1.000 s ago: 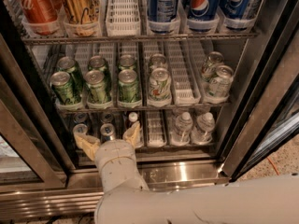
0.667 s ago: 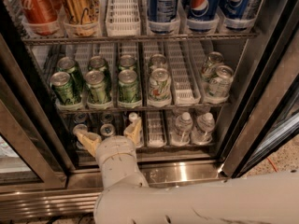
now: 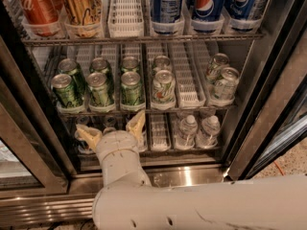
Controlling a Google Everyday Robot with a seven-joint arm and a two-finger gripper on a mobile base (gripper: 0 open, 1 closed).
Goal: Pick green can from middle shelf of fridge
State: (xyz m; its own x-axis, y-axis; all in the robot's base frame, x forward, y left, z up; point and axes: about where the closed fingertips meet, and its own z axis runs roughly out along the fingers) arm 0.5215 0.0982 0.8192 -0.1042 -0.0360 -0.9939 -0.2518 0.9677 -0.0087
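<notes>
Several dark green cans stand in three lanes on the left of the middle shelf [image 3: 144, 110] of the fridge [image 3: 192, 175]. The front ones are the left can [image 3: 66, 91], the middle can [image 3: 100, 89] and the right can [image 3: 131, 87]. My gripper [image 3: 112, 130] is open and empty. Its tan fingers [image 3: 136, 124] point up in front of the bottom shelf, just below the middle shelf's front edge, under the middle and right green cans. It touches no can.
A paler white-and-green can [image 3: 163, 86] stands right of the green ones, then an empty white lane tray [image 3: 187, 80] and silver-white cans [image 3: 224, 83]. Red, gold and blue Pepsi cans [image 3: 207, 6] fill the rack above. Small bottles [image 3: 187, 128] stand on the bottom rack. Dark door frames [image 3: 266, 95] flank the opening.
The gripper has risen slightly toward the middle shelf's front edge, still open. The cans have not moved.
</notes>
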